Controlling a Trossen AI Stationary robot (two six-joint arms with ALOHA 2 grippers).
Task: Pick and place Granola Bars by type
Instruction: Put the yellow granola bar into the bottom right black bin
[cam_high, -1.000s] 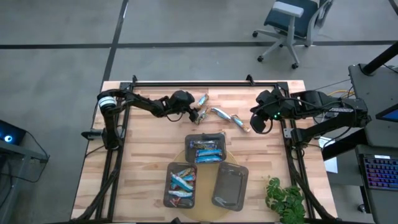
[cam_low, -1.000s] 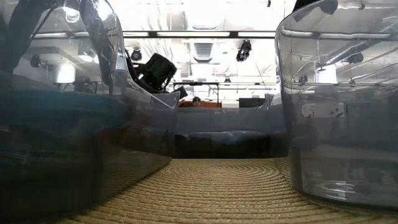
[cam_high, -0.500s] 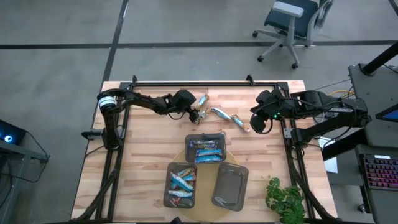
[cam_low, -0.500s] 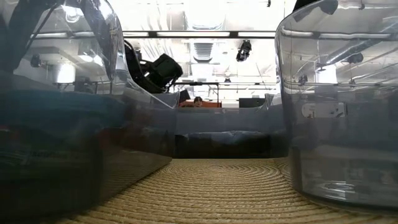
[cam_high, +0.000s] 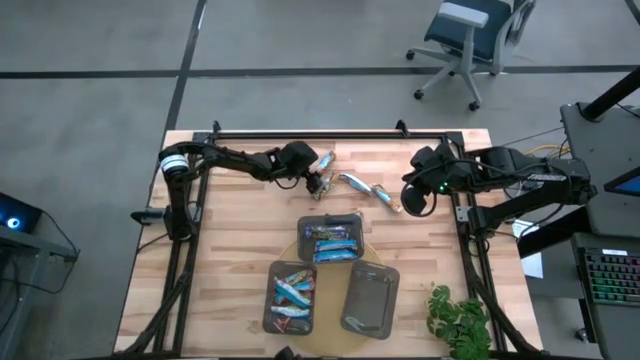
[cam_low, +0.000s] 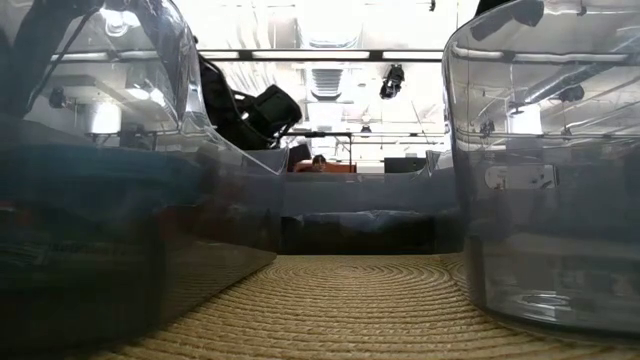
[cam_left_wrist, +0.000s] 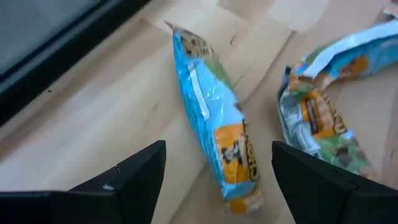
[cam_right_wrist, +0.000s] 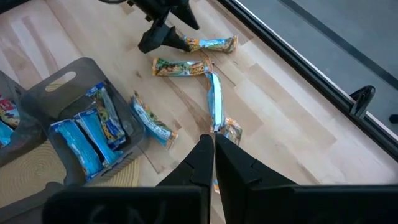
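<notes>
Over on the pale wooden butcher-block table, the left gripper reaches toward the far edge with its two dark fingers spread wide and holding nothing. Between them, lying flat on the wood, is a bright blue shiny-wrapped granola bar; the fingers stand either side of its near end, and I cannot tell whether they touch it. Just beside that bar lies a crumpled blue-and-green wrapped bar, one of a loose string of wrapped bars scattered across the far middle of the table. The right gripper hangs at the right end of that string, its fingers pressed together with nothing between them. Nearer the front sit three dark grey rectangular plastic trays on a round woven straw mat: the far tray holds a row of blue bars, the front left tray holds several more, and the front right tray shows only its bare floor.
</notes>
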